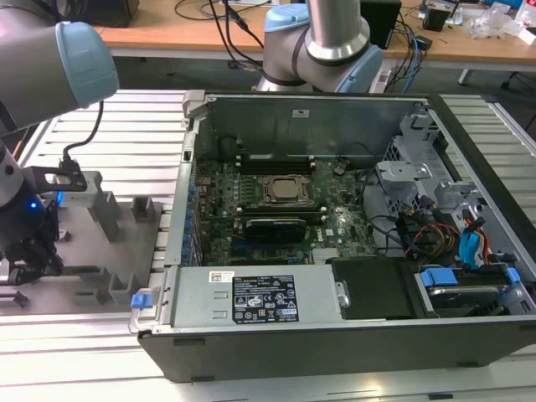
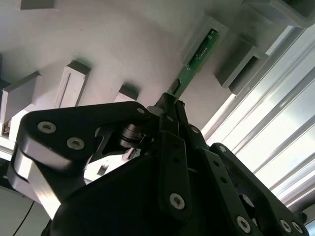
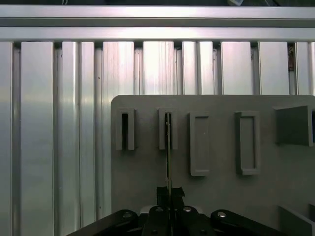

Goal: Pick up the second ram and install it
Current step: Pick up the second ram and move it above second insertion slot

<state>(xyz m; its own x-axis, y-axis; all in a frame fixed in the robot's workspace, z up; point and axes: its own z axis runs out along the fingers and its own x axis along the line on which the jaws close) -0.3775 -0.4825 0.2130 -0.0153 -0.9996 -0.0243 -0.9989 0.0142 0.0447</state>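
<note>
The second ram (image 2: 196, 60) is a thin green board standing on edge, its far end in a slotted grey fixture block (image 2: 204, 37). In the first wrist view the ram (image 3: 168, 147) appears edge-on, running from the block's slot (image 3: 168, 129) back to the fingers. My gripper (image 2: 170, 112) is shut on the ram's near end, also visible in the first wrist view (image 3: 170, 192). In the exterior view the gripper (image 1: 27, 266) hangs low over the grey fixture plate (image 1: 100, 276) at the exterior view's left, away from the open computer case (image 1: 335, 234).
Several more grey fixture blocks (image 3: 199, 143) stand on the plate beside the ram's slot. The motherboard (image 1: 276, 209) lies inside the case with black socket strips (image 1: 276, 158) near the processor. Cables (image 1: 435, 230) and a drive bay fill the case's right side. The ribbed aluminium table (image 3: 59, 123) surrounds the plate.
</note>
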